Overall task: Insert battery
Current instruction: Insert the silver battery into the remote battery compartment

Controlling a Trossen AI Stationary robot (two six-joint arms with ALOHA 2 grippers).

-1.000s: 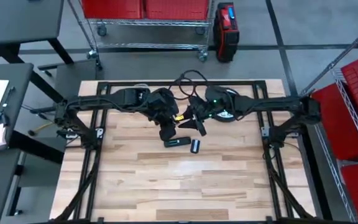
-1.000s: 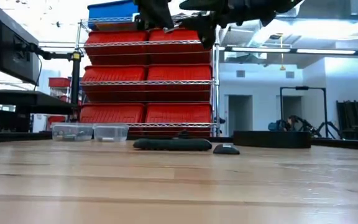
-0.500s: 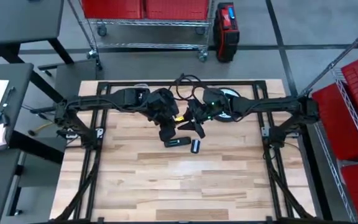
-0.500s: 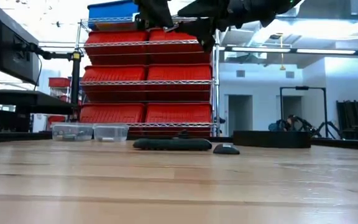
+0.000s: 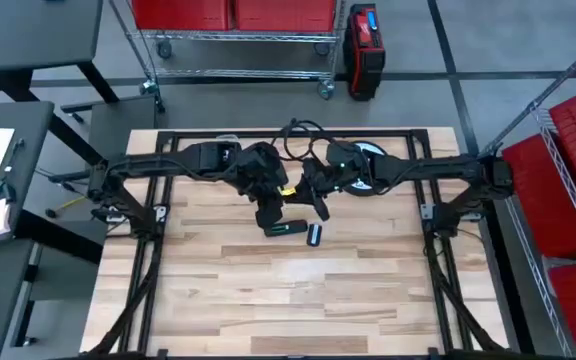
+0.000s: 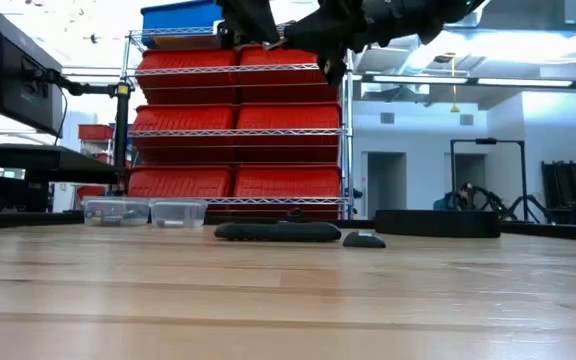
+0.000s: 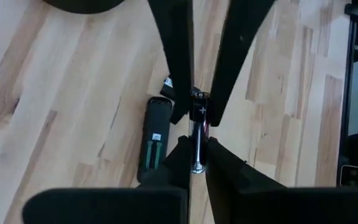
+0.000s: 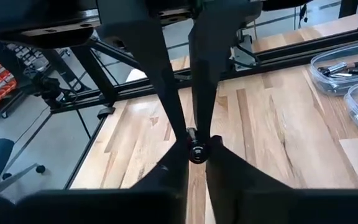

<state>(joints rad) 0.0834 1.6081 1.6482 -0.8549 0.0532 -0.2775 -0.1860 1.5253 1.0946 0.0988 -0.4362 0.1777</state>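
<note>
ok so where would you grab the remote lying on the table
Across its narrow sides at mid-body, coming straight down from above. The remote lies flat, long and slim, open bay up, so pinch the long edges clear of the bay. The left tool and right tool both hold the battery.

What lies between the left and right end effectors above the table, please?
A battery, gripped at one end by the left end effector and at the other by the right end effector; the left wrist view shows it.
</note>
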